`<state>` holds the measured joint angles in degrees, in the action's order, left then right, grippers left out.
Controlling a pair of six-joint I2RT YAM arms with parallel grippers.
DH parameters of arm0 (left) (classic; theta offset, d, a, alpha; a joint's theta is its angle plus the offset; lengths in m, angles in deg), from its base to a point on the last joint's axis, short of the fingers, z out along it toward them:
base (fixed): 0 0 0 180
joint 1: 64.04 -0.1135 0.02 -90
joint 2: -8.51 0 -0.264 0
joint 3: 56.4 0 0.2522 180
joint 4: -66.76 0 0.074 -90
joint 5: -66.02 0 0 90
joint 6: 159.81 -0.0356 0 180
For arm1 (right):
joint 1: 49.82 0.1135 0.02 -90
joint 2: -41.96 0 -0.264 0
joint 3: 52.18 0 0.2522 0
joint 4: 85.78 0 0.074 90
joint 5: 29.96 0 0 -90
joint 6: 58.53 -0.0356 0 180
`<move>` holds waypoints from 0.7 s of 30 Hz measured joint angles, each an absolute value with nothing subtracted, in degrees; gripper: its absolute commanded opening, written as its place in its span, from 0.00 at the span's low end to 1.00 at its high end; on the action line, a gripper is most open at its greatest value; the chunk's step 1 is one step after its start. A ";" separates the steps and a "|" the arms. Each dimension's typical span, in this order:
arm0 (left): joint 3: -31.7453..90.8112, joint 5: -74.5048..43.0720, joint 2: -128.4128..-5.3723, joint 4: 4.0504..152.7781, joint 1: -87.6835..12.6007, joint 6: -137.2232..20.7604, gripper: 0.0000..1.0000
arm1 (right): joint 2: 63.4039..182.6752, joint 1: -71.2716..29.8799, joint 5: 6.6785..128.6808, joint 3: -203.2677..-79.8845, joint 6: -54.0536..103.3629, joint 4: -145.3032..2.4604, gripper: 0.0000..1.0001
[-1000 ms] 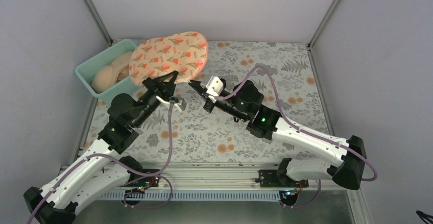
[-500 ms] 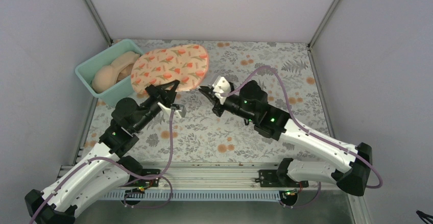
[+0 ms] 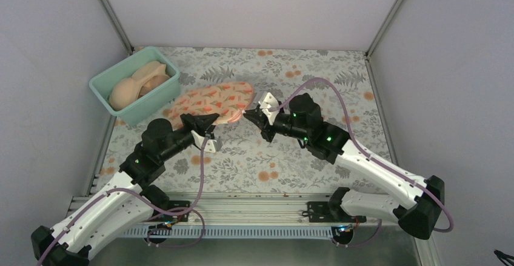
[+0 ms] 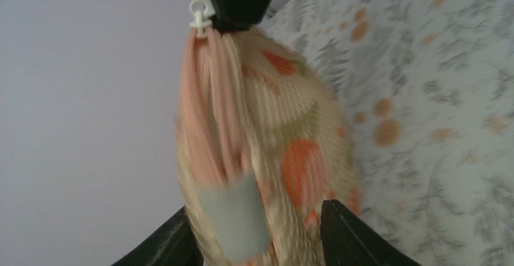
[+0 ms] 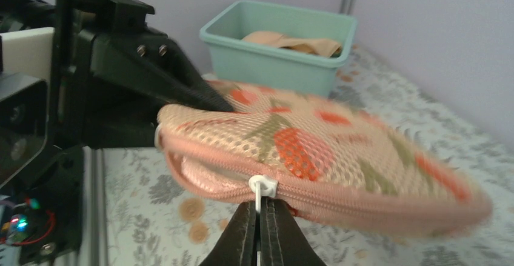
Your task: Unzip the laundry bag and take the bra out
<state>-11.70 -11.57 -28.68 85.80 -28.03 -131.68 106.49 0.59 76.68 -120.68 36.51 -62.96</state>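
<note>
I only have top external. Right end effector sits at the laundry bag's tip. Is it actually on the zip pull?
Observer: Yes. Right wrist shows the right end effector shut on the white zip pull, on the pink trim of the laundry bag.
Operator: Zip opened at all?
Observer: Right wrist shows what looks like a short gap in the trim beside the pull, toward the left arm. The rest looks closed.
Operator: Left side gripping?
Observer: Left wrist shows the left end effector with a finger on each side of the bag's end. Whether they press it, I cannot tell.
</note>
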 measured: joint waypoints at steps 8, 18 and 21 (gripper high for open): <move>-11.37 -6.00 -29.86 89.40 -28.16 -113.91 0.74 | 112.37 0.72 83.17 -121.45 30.28 -62.96 0.04; -6.47 -3.79 -33.05 89.99 -28.21 -99.59 0.41 | 114.19 0.77 86.43 -121.99 28.33 -63.22 0.04; -6.47 -3.40 -33.29 90.93 -28.18 -99.42 0.36 | 114.19 0.79 86.52 -122.04 28.33 -63.22 0.04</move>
<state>-6.47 -3.40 -33.29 90.93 -28.18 -99.42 114.19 0.79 86.52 -122.04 28.33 -63.22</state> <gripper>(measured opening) 0.406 0.040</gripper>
